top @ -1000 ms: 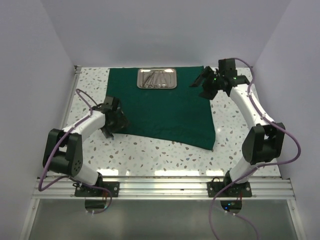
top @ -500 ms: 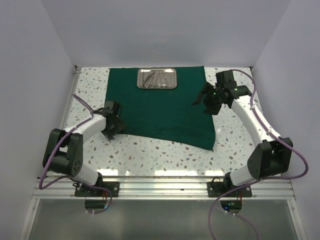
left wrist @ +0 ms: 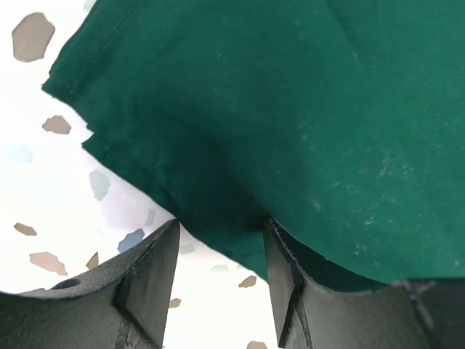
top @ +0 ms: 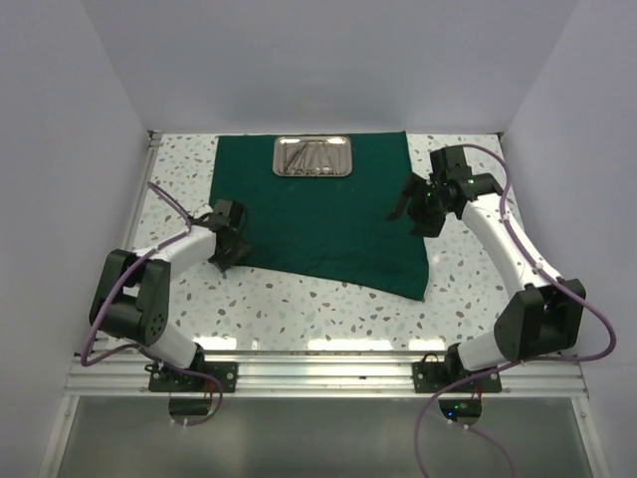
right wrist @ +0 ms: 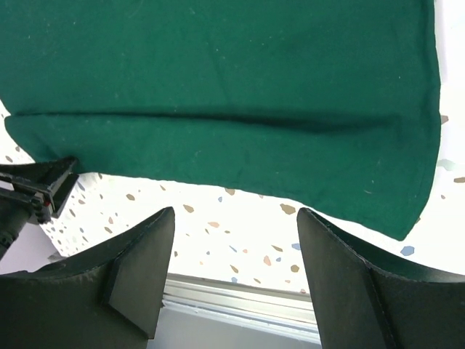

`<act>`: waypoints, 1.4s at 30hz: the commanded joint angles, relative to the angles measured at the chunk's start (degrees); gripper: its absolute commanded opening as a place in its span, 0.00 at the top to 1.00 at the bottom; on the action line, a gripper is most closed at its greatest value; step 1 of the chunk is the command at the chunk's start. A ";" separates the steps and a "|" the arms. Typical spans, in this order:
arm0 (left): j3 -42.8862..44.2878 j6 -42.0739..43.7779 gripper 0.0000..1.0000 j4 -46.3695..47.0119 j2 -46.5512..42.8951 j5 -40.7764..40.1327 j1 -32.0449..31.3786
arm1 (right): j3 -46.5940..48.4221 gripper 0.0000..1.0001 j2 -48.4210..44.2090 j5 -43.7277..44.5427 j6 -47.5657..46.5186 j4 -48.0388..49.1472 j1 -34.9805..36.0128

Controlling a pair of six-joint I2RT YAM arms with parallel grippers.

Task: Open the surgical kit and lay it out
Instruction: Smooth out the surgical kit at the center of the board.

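Note:
The dark green cloth [top: 328, 224] of the surgical kit lies spread flat on the speckled table. At its far edge stands the shiny steel tray [top: 312, 142] with slim silver instruments [top: 312, 159] inside. My left gripper [top: 230, 253] is low at the cloth's near left corner. In the left wrist view its jaws [left wrist: 220, 227] stand apart, with the cloth's edge [left wrist: 218, 182] reaching in between the tips and bare table showing in the gap. My right gripper [top: 407, 210] hangs open over the cloth's right edge. Nothing is between its fingers [right wrist: 236, 212], and the cloth [right wrist: 218, 87] lies below.
An aluminium rail [top: 318, 370] runs along the table's near edge, also showing in the right wrist view as the rail [right wrist: 240, 298]. White walls close in the left, far and right sides. Speckled table [top: 299, 304] lies bare in front of the cloth.
The left gripper's jaws have narrowed around the cloth's near left corner. The right gripper has moved nearer and lower along the cloth's right edge, still open.

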 commanded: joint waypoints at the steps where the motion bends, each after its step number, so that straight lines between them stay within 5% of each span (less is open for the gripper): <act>1: 0.09 -0.30 0.46 3.31 3.01 -2.18 -0.40 | -0.05 0.28 -2.58 0.73 -1.34 -1.05 0.31; 7: 1.23 0.14 0.56 3.23 4.50 -2.01 -0.84 | -0.40 0.28 -2.58 0.90 -1.69 -0.79 0.40; 14: 1.93 1.02 0.95 2.61 5.47 -1.92 -1.45 | -2.24 0.28 -2.66 1.26 -2.05 -0.44 0.40; 19: 5.71 2.33 1.00 -3.51 4.42 -1.13 -1.89 | -2.77 0.29 -2.67 2.05 -2.49 -0.17 0.32; 26: 11.16 5.14 1.00 -15.49 -1.64 3.25 -2.07 | -2.24 0.28 -1.61 3.28 -3.89 -0.70 0.40; 36: 4.75 11.56 0.98 -24.11 -10.25 12.67 -2.07 | -1.72 0.28 1.55 2.84 -5.56 -1.05 0.40; 39: 2.30 12.26 0.83 -26.21 -12.80 14.16 -2.15 | -2.24 0.28 2.17 2.40 -5.74 -0.53 0.32; 40: 1.68 12.87 0.66 -27.09 -13.42 14.60 -2.15 | -2.59 0.28 2.26 2.31 -5.83 -0.44 0.32; 42: -0.08 13.23 0.62 -28.23 -15.08 15.48 -2.15 | -3.03 0.29 2.70 2.14 -5.91 -0.17 0.32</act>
